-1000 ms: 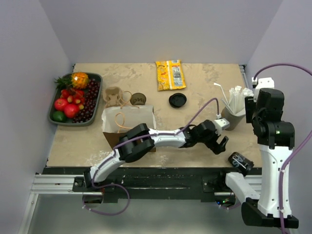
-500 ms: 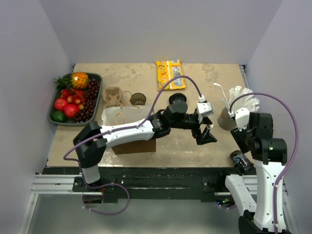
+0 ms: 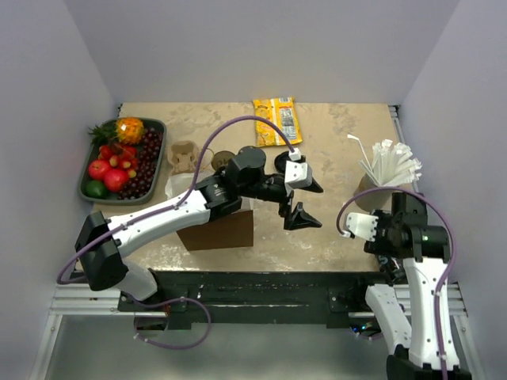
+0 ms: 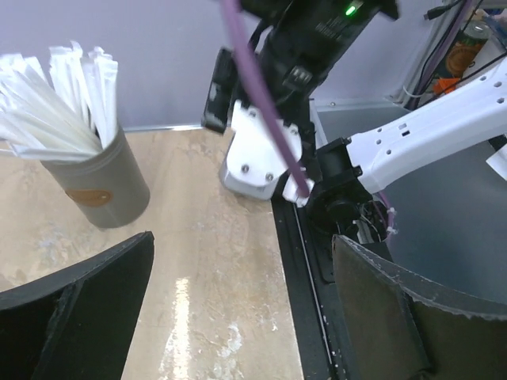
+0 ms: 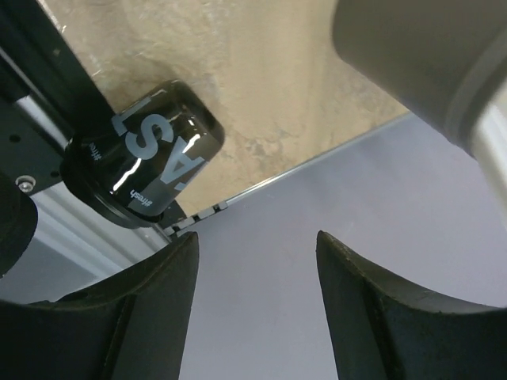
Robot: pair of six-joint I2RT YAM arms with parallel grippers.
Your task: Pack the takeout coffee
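The brown paper bag (image 3: 223, 230) stands open near the table's front, with my left arm crossing above it. A cardboard cup carrier (image 3: 184, 156) and a brown cup (image 3: 224, 160) sit just behind it. My left gripper (image 3: 307, 203) is open and empty, right of the bag, above bare table; it also shows in the left wrist view (image 4: 245, 317). The black lid seen earlier is partly hidden under the left wrist. My right gripper (image 5: 257, 317) is open and empty at the front right corner, pointing mostly down, with a black can (image 5: 142, 154) beside it.
A grey cup of wrapped straws (image 3: 386, 170) stands at the right and also shows in the left wrist view (image 4: 95, 178). A yellow snack packet (image 3: 276, 120) lies at the back. A tray of fruit (image 3: 154, 127) sits at the left.
My left arm swung from the front right back toward the middle, its gripper staying open. My right arm dropped low over the front right corner and now covers the can in the top view.
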